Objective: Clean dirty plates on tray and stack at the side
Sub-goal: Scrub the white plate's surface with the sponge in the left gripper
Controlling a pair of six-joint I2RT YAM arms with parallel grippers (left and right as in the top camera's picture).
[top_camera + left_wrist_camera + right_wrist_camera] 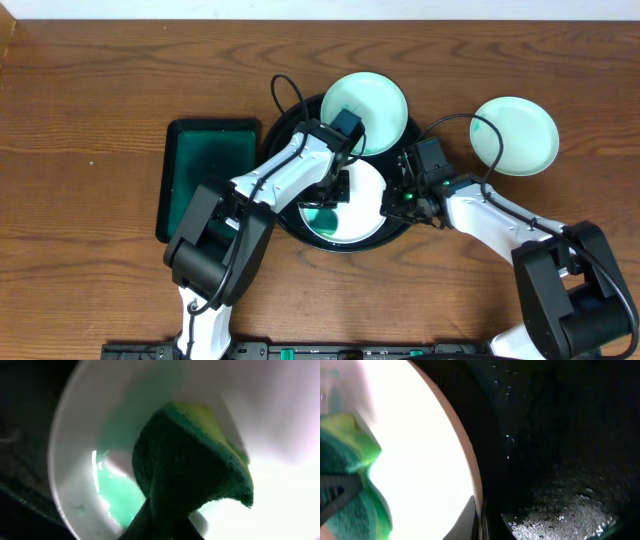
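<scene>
Step in hand: scrubbing; one plate is under the sponge, judged roughly mid-task.
Tray (350,247): black, round, mid-bench, a little nearer the far edge than the near one.
Dirty plate (366,194): lies in the tray's near half, with a wet teal smear (117,492) on its left part.
Far plate (372,100): sits on the tray's far side, overhanging the rim; teal smears show on it.
Side plate (513,135): on bare wood toward the right edge, clear of the tray, with a teal smear on its left part.
Left gripper (335,188): fingers clamped on a green sponge (192,470), which is pressed onto the dirty plate beside the smear.
Right gripper (398,200): at the dirty plate's right rim. One finger lies on top of the rim; the other shows just outside it. Judged to be pinching the rim to steady the plate.
Green tray (205,180): rectangular, toward the left edge; the sponge is not on it.
Handling: the plates look stiff, light and glossy, slick where wet, and likely to chip if dropped.
Hold: take the plate by a dry part of the rim, since the flat centre offers no grip.
Risk: the plate may skate on the glossy tray if the rim pinch slackens.
</scene>
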